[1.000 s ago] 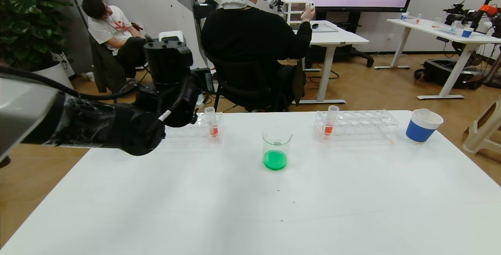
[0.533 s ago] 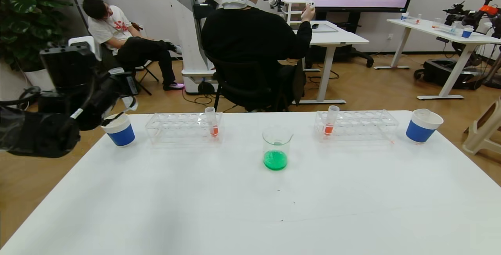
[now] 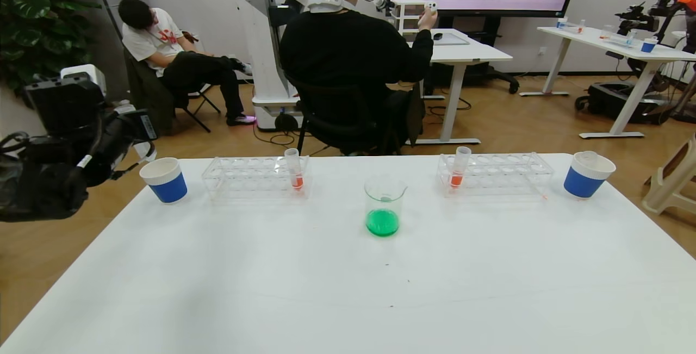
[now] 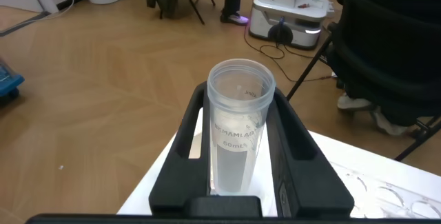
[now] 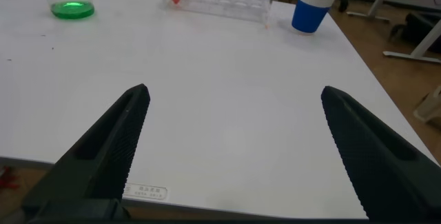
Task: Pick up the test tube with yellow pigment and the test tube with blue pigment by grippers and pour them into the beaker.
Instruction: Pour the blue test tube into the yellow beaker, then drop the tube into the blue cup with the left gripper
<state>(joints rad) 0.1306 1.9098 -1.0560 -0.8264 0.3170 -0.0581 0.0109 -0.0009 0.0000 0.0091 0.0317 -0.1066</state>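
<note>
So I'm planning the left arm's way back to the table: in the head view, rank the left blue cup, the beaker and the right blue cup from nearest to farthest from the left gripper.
1. Left blue cup, at the table's left rear corner, beside the left gripper, which holds an empty tube.
2. Beaker, at the table's middle, with green liquid.
3. Right blue cup, at the far right rear corner.
</note>
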